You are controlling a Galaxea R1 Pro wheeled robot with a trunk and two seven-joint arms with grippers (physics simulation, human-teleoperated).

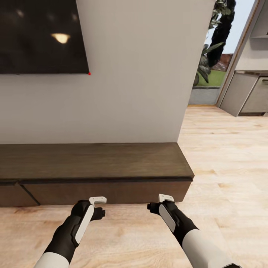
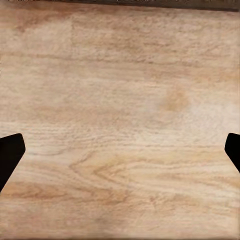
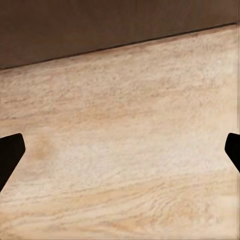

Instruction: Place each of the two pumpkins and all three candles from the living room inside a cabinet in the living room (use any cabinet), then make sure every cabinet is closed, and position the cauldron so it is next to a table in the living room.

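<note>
Cabinet (image 1: 93, 163): low against wall, just ahead; right front shut, left front seems slightly ajar.
Left gripper (image 2: 120, 155): jaws spread, empty, over floor (image 1: 223, 156).
Right gripper (image 3: 120, 155): jaws spread, empty, near cabinet base, likely poised for fronts.
Around: TV (image 1: 41, 35) above; kitchen units (image 1: 249, 93) far right.
Obstacles: nothing between grippers and fronts.

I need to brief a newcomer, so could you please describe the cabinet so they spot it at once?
Find the large black wall screen on the white wall. Directly beneath it, on the pale wood floor, sits the long low dark brown wooden cabinet. Its flat, handleless dark fronts distinguish it from the grey kitchen units.
</note>
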